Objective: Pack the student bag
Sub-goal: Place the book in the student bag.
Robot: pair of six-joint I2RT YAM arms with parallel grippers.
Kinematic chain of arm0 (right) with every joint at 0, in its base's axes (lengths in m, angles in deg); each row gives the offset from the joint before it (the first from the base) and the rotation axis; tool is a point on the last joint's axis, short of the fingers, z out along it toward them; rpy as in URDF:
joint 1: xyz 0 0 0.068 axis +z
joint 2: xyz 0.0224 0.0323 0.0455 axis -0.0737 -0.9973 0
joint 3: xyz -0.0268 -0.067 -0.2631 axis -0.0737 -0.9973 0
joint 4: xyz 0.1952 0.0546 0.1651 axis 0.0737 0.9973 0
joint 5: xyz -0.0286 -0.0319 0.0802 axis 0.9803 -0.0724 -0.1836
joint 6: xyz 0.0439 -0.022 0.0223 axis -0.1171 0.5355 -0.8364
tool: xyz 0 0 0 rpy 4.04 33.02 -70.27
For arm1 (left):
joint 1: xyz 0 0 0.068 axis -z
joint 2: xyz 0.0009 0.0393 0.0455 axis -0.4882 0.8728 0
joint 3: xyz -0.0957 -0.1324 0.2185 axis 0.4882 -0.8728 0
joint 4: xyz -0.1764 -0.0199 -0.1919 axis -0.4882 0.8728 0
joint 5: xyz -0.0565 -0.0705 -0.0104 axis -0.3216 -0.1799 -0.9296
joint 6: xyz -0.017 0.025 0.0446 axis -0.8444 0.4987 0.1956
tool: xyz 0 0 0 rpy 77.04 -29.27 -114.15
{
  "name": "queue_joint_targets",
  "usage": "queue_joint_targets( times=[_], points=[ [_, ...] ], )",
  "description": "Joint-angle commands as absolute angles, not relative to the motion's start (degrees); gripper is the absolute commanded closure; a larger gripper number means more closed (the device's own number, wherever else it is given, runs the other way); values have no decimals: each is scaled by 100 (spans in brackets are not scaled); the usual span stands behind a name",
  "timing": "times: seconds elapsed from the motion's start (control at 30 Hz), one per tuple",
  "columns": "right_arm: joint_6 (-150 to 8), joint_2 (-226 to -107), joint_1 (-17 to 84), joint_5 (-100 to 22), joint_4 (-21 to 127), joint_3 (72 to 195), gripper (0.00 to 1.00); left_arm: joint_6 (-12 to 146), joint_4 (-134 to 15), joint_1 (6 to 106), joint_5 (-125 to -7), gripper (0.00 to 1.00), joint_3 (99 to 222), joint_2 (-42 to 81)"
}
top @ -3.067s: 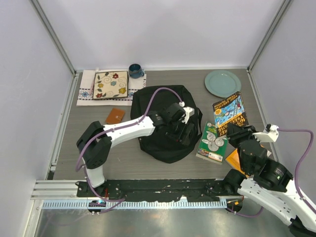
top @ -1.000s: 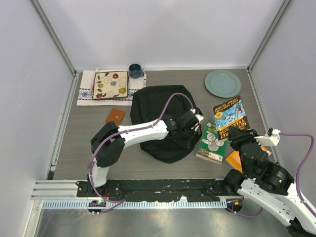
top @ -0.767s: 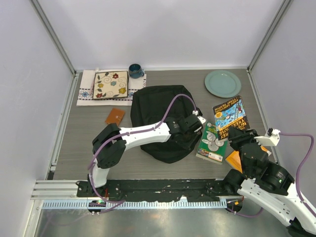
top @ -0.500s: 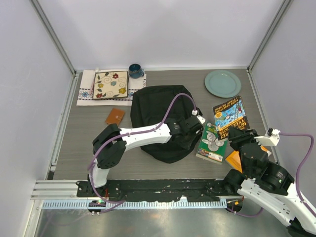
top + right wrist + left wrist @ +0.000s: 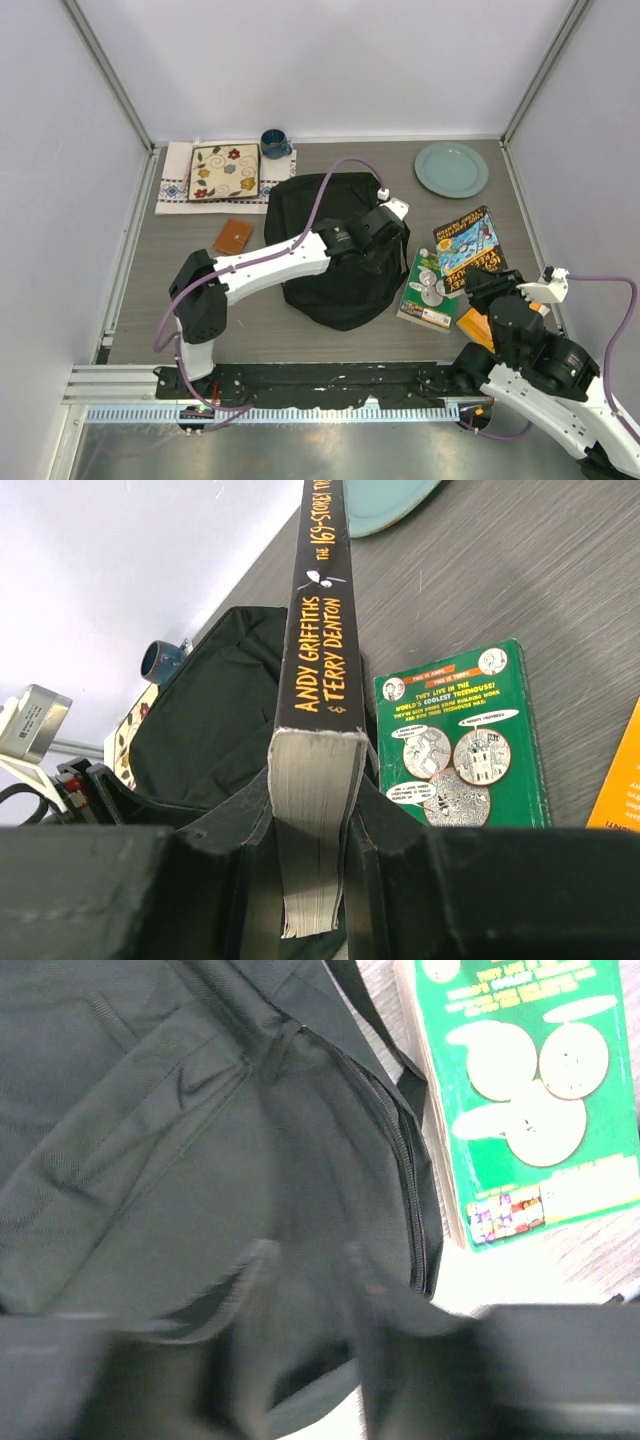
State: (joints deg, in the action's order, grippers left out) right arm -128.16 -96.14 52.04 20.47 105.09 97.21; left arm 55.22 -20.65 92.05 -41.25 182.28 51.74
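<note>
COUNT | backpack (image 5: 335,295): 1 | colourful book (image 5: 468,240), green book (image 5: 432,288), orange book (image 5: 472,326) — 3 of that kind | round teal plate (image 5: 451,168): 1 | square flowered plate (image 5: 224,172): 1 | blue mug (image 5: 274,143): 1 | patterned cloth (image 5: 172,182): 1 | small brown flat item (image 5: 233,235) — 1

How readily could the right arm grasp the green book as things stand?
Probably not yet: the right gripper is shut on the black-spined book, though the green book lies flat close by.
</note>
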Motion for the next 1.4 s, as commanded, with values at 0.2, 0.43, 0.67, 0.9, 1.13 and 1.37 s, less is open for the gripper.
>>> queue_joint_targets(
  times=[0.2,0.43,0.67,0.9,1.13,1.37],
  points=[
    [-13103,-9467,5204,2333,10415,9805,98,4764,-2620,9162,-5328,43,18276,5312],
    [-13077,-9441,5204,2350,10476,9849,98,4588,-2603,9162,-5609,41,18662,5813],
    [-13077,-9283,5204,2420,10520,9849,98,4588,-2383,9162,-5206,49,18760,6078],
    [-13112,-9248,5204,2447,10573,9814,98,4825,-2075,9162,-4880,52,18830,6218],
    [-13130,-9239,5204,2456,10573,9778,97,4913,-2057,9153,-4774,55,18655,6183],
    [-13156,-9213,5204,2438,10564,9761,96,4817,-2549,9153,-5205,43,18295,5911]
  ],
)
